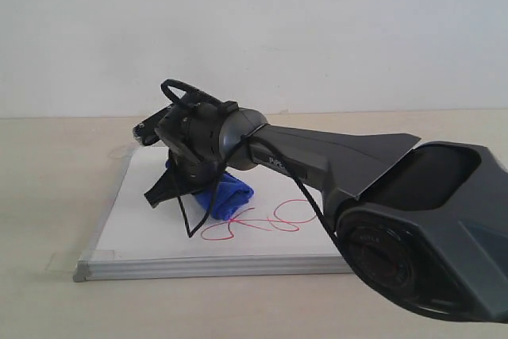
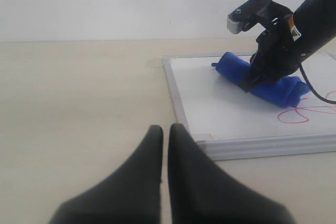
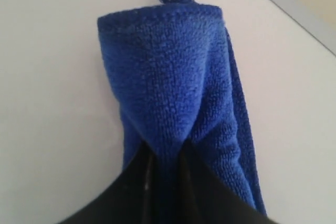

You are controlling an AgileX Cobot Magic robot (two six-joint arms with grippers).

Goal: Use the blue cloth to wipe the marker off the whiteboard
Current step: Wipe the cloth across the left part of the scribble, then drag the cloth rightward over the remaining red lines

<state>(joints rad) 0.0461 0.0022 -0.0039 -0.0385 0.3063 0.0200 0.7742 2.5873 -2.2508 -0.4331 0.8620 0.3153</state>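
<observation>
My left tool [image 2: 165, 129] hangs over bare beige tabletop [image 1: 48, 196], its two black fingers together with only a thin slit between them, holding nothing. To its right the whiteboard [image 1: 143, 228] lies flat on the tabletop, white with a thin silver frame and clear tape at a corner. On the board's far left part lies the blue cloth [image 1: 234, 196], a thick, fuzzy royal-blue roll with a small loop at one end. My right tool [image 3: 163, 156] is clamped on it, pinching a fold of the cloth between its dark fingers. Just beside the roll's near end, further right, runs the marker [image 1: 262, 224], a thin red looping scribble. From the exterior view my right arm's [image 1: 341, 164] grey body hides the board's right side, and its black cable [image 1: 305, 196] hangs across the cloth and the red line.
</observation>
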